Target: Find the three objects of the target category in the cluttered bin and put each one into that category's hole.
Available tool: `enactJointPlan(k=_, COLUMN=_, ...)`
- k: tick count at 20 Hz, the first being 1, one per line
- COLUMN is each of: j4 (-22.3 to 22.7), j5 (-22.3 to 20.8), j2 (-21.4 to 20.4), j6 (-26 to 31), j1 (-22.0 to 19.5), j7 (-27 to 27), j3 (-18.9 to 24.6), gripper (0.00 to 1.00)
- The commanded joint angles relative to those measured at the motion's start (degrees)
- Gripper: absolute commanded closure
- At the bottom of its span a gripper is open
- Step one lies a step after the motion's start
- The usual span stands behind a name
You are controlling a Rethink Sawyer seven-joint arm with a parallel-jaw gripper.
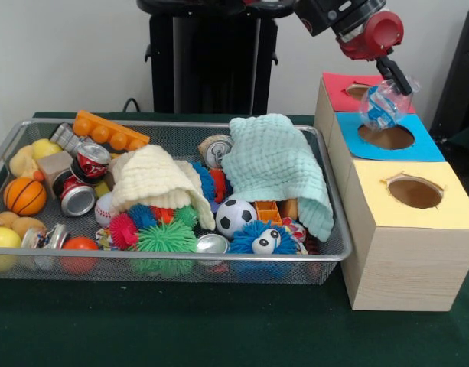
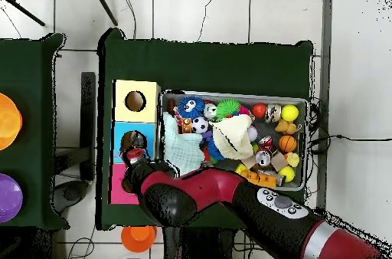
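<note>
Gripping one clear ball (image 1: 384, 105), jaws (image 1: 392, 79) above blue hole (image 1: 385, 137); three box holes; two cloths in bin (image 1: 12, 145).

Upper arm (image 1: 349, 19) cut off by the front view's top edge. Mint cloth (image 1: 276, 164) and cream cloth (image 1: 154, 180) cover bin contents beneath. Red box's hole (image 1: 358, 90) partly hidden behind the clear ball (image 1: 383, 103). In the overhead view, the arm (image 2: 230, 198) hides the pink box (image 2: 121, 192); bin items (image 2: 264, 129) small but identifiable.
</note>
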Motion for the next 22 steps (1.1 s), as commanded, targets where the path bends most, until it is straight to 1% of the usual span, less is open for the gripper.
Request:
enactJointPlan(k=1, j4=-2.3, j5=-2.9, j2=2.0, j6=-3.9, j1=-1.4, j7=16.7, j3=0.7, gripper=1.00)
enactJointPlan(k=9, j4=-3.2, j5=-3.3, j2=3.5, j6=-4.0, j1=-0.5, j7=16.0, j3=-0.9, gripper=1.00)
enactJointPlan(k=15, j4=-3.7, j5=-3.4, j2=3.5, j6=-4.7, j1=0.1, j7=16.1, j3=-1.9, gripper=1.00)
enactJointPlan(k=22, j4=-4.2, j5=-3.3, j2=3.4, j6=-4.7, j1=0.3, j7=16.2, j3=-1.9, gripper=1.00)
